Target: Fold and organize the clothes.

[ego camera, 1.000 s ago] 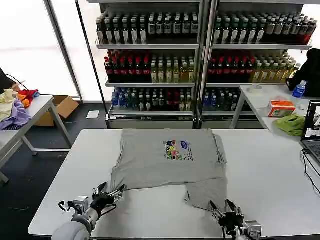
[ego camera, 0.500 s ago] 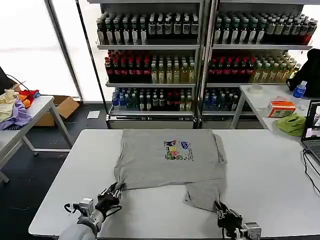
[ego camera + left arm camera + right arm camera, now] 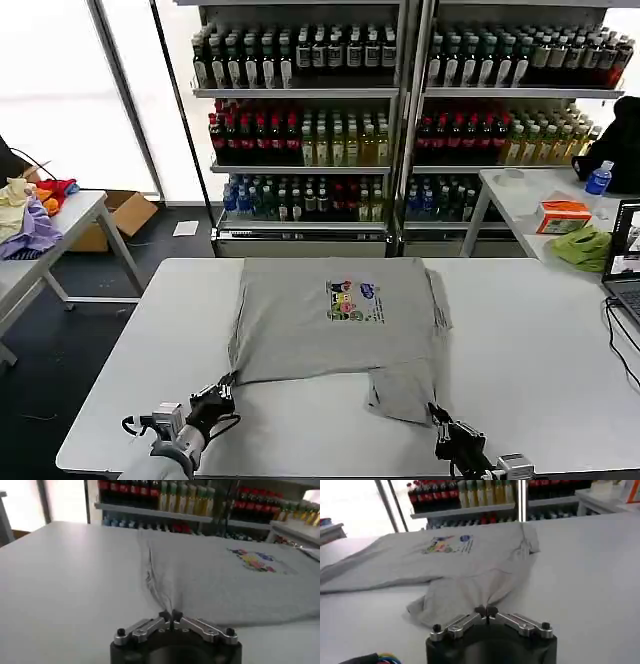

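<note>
You are working at a plain white worktop (image 3: 520, 340) in a shop-like room, with shelves of bottled drinks (image 3: 400, 110) along the far side, a side table (image 3: 40, 240) heaped with coloured cloth at far left, and another table at far right with a laptop at its edge. The grey shirt (image 3: 335, 330) lies print-up near the middle of the worktop, its near hem uneven, one flap reaching toward you on the right. Your left gripper (image 3: 222, 387) has its jaws pinched on the near-left corner of the hem, and your right gripper (image 3: 440, 420) is clamped on the near-right flap; both wrist views show cloth nipped between closed tips. This looks like pulling the shirt straight: both near corners are held and the shirt is otherwise flat. Next you probably need to pull both corners together toward the near edge, keeping level so the hem lands straight.
</note>
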